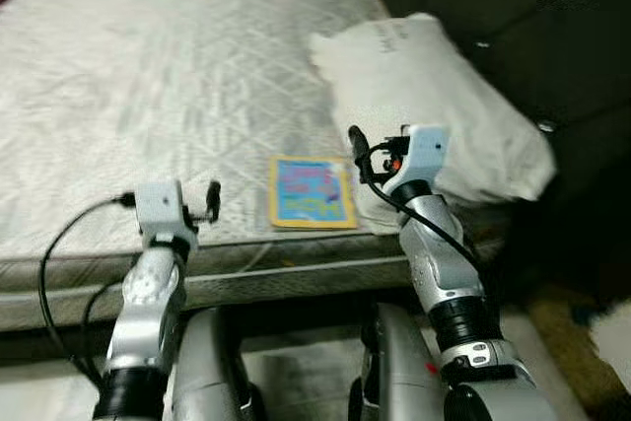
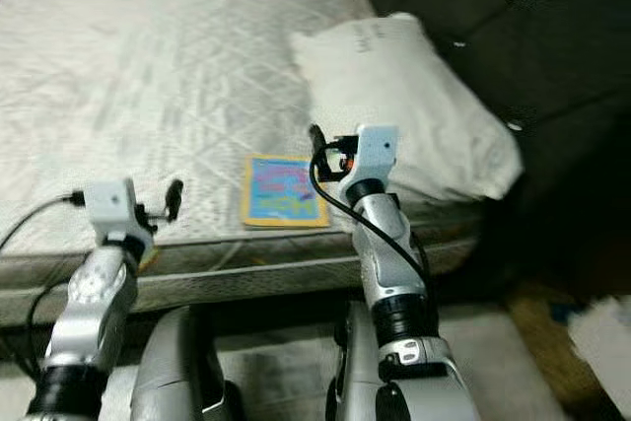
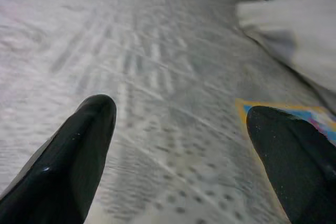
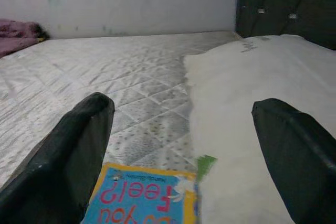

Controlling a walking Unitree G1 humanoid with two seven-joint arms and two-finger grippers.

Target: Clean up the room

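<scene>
On the bed [image 1: 148, 66]: book [image 1: 312, 192] lies flat near the front edge, at 6 o'clock from the quilted middle.
Pillow [image 1: 434, 110]: white, at 2 o'clock from the book, against a dark tufted headboard [image 1: 513, 7].
Left hand [image 3: 181, 129]: fingers spread, low over the mattress, at 9 o'clock from the book, holding nothing.
Right hand [image 4: 184, 140]: fingers spread, above the book's 3 o'clock edge beside the pillow, holding nothing.
Far corner: purple cloth [image 4: 18, 32] by the wall.
</scene>
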